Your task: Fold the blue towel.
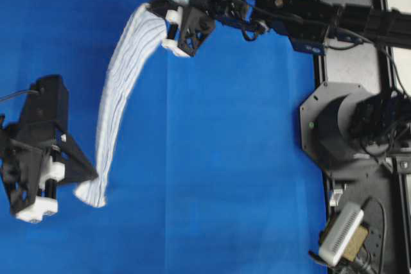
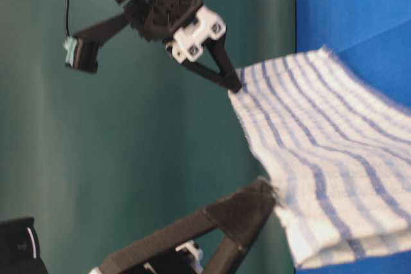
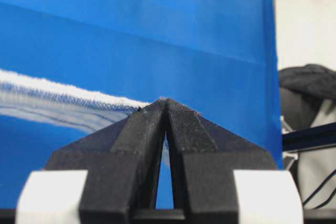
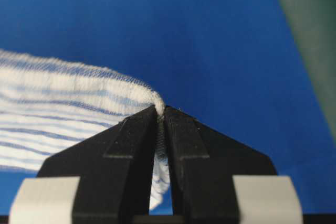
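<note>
The blue towel (image 1: 122,88), white with thin blue stripes, hangs as a long sagging band between my two grippers, above the plain blue table covering (image 1: 244,158). My right gripper (image 1: 168,30) is shut on its far end near the top of the overhead view. At the near end, my left gripper (image 1: 95,175) is shut on the cloth, and a short tail droops below it. From table level, the towel (image 2: 321,145) spreads out from the right gripper (image 2: 234,88) above and the left gripper (image 2: 270,190) below. Both wrist views show cloth pinched at the tips: left gripper (image 3: 167,100), right gripper (image 4: 160,109).
The right arm's base (image 1: 340,126) stands on a grey plate beyond the blue covering's right edge. A white box with cables (image 1: 340,232) lies in front of it. A dark green backdrop (image 2: 128,158) closes off the far side.
</note>
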Robot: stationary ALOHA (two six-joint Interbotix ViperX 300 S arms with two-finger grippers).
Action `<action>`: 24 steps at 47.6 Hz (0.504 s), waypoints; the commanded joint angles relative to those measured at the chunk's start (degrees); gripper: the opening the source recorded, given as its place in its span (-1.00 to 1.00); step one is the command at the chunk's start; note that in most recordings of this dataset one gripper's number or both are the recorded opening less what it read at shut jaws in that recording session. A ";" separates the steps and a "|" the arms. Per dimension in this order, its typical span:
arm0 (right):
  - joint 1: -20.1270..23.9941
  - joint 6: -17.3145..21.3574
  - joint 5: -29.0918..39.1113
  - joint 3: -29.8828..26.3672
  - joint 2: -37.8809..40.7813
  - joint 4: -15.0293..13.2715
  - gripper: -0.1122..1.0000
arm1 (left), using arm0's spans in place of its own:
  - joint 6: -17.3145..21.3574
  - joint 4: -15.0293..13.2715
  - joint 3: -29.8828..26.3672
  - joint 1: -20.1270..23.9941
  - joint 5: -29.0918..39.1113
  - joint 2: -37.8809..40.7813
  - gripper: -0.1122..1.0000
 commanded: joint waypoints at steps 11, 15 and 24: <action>-0.79 -0.18 -0.53 -4.04 0.97 -1.32 -0.46 | 0.35 0.09 -3.69 0.35 -3.69 3.08 -0.79; -1.14 -0.26 -0.18 -3.96 0.88 -1.41 -0.46 | 0.44 0.18 -4.92 0.97 -5.10 4.83 -0.79; -2.37 -0.79 0.18 -3.25 0.35 -1.41 -0.46 | 0.79 0.26 -9.14 2.37 -6.24 9.40 -0.79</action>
